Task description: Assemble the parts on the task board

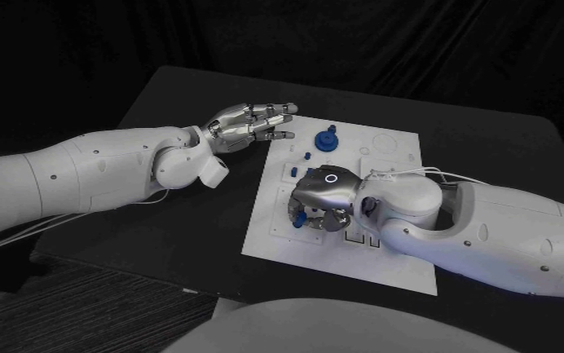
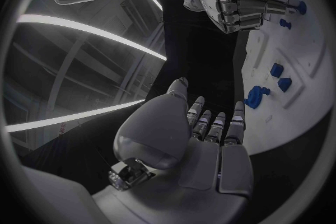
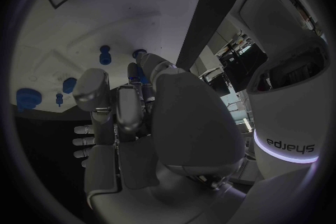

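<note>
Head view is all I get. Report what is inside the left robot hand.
Observer: The left wrist view shows the left robot hand with a bare palm and its fingers stretched out, holding nothing.
Operator: Now check the right robot hand's fingertips.
Observer: In the right wrist view the right robot hand has its fingers curled in, and a blue part shows just past them. It is gripped.

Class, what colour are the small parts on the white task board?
Blue parts, clearest in the head view.
</note>
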`<state>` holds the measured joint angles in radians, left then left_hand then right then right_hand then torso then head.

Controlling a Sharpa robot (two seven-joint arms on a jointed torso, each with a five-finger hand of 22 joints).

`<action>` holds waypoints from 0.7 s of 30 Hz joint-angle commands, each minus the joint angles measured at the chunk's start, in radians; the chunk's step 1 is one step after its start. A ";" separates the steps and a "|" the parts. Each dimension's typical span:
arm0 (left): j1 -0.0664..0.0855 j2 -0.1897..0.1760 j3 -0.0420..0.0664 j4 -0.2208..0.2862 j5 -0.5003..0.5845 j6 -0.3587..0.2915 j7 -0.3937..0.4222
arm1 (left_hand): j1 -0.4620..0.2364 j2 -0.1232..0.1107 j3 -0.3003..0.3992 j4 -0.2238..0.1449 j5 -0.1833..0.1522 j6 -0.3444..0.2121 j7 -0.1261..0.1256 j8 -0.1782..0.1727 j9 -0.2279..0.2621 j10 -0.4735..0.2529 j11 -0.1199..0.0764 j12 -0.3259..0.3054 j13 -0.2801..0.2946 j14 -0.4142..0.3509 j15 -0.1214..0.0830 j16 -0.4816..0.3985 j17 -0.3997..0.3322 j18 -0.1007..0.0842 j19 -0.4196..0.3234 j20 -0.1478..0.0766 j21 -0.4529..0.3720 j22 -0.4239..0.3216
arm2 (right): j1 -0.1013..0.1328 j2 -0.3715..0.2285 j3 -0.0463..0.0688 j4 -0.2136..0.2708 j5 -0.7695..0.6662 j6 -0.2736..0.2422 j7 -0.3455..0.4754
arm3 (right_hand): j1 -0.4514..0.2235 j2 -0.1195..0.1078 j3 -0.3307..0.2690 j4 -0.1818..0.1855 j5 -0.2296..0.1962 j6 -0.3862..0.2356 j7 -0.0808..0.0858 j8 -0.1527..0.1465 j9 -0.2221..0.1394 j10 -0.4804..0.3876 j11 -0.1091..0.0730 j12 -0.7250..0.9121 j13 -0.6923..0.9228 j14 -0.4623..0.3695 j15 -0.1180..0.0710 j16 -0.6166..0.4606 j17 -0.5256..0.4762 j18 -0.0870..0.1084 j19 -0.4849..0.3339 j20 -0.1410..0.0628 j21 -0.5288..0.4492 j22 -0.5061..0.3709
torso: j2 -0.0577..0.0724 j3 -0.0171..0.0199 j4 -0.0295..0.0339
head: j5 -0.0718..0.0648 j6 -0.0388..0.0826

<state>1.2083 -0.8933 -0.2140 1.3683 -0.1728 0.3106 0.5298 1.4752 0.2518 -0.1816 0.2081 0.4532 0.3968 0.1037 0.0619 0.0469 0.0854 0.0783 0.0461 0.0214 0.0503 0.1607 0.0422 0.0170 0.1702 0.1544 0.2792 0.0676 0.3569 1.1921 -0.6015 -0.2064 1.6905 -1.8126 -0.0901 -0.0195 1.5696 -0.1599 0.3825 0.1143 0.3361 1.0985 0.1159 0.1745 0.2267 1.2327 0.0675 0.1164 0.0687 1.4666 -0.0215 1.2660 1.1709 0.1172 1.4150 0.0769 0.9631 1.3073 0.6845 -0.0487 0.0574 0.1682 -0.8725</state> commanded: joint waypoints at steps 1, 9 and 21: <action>-0.001 0.002 0.001 0.000 0.006 0.013 0.015 | 0.009 0.001 0.001 -0.006 0.004 0.003 0.002 0.003 0.001 0.003 0.001 0.007 0.001 0.002 0.002 0.005 0.001 0.010 0.005 0.002 0.005 -0.001 | -0.007 0.001 -0.001 -0.003 -0.009 0.018 -0.019 | -0.003 0.002 0.003 -0.003 0.006 -0.001 0.005 -0.005 0.002 0.018 -0.011 0.007 0.002 0.007 -0.003 -0.006 -0.002 -0.013 -0.004 -0.001 -0.004 0.126 | 0.000 -0.0006 0.0013 | 0.000 0.000; -0.002 0.004 0.001 -0.003 0.006 0.015 0.014 | 0.009 0.002 0.001 -0.006 0.004 0.003 0.002 0.003 0.001 0.003 0.001 0.007 0.001 0.002 0.002 0.005 0.001 0.010 0.005 0.002 0.005 0.000 | -0.016 0.003 -0.001 -0.010 -0.009 0.018 -0.020 | -0.025 -0.003 0.003 -0.010 -0.013 -0.045 0.017 -0.042 -0.010 0.009 -0.004 0.005 0.007 -0.001 0.003 -0.017 -0.012 -0.010 -0.018 0.003 -0.024 0.121 | -0.001 0.0000 0.0002 | 0.003 0.000; -0.003 0.006 0.001 -0.008 0.006 0.017 0.013 | 0.008 0.002 0.002 -0.005 0.003 0.003 0.002 0.003 0.001 0.003 0.002 0.007 0.001 0.002 0.002 0.005 0.001 0.010 0.005 0.002 0.005 -0.001 | -0.019 -0.003 -0.001 -0.013 -0.009 -0.009 0.002 | -0.101 -0.022 -0.116 0.019 -0.175 -0.335 -0.070 -0.100 -0.090 -0.283 0.041 -0.029 0.006 -0.046 0.023 -0.052 -0.054 0.009 -0.073 0.023 -0.131 0.095 | -0.001 0.0014 0.0008 | 0.002 0.000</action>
<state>1.2075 -0.8895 -0.2140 1.3593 -0.1728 0.3130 0.5297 1.4752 0.2518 -0.1816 0.2081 0.4532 0.3967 0.1037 0.0619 0.0469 0.0856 0.0784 0.0462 0.0213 0.0503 0.1607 0.0422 0.0169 0.1702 0.1544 0.2792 0.0676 0.3570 1.1757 -0.6023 -0.2075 1.6769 -1.8143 -0.0895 -0.0197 1.4652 -0.1924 0.2857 0.1327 0.1717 0.7816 0.0531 0.0668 0.1432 0.9719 0.1083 0.0802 0.0700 1.4267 0.0020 1.2173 1.1202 0.1171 1.3486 0.1036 0.8394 1.3080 0.6837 -0.0476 0.0582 0.1702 -0.8725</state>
